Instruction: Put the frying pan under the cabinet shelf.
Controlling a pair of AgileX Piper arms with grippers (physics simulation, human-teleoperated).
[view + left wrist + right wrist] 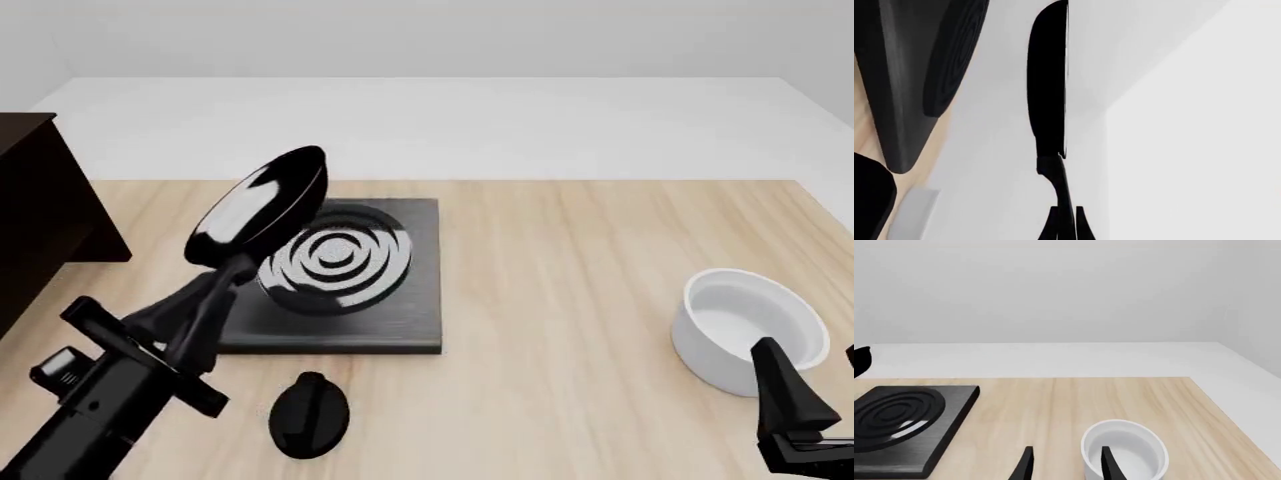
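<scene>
- The left claw (224, 285) is clamped on the handle of the frying pan (258, 207), and the pan is up off the bench (574, 260), tilted, glossy inside facing up and toward us.
- From the front, the pan hangs over the rear left part of the stove plate (400, 310), the square black slab with the white rings.
- In the left wrist view the pan (1047, 80) shows edge-on, a thin dark shape, with two fingers (1081, 225) pinching the handle between them.
- The cabinet shelf (40, 210) stands at the far left edge of the bench, dark and boxy, well apart from the pan.
- A black knob (310, 415) lies on the wood just in front of the stove plate.
- Over on the right, the right claw (801, 405) sits low near the front edge, just beside the white bowl (747, 325).
- In the right wrist view its fingers (1025, 465) stand spread with nothing between them, one showing in front of the bowl (1124, 447).
- The bowl sits upright.
</scene>
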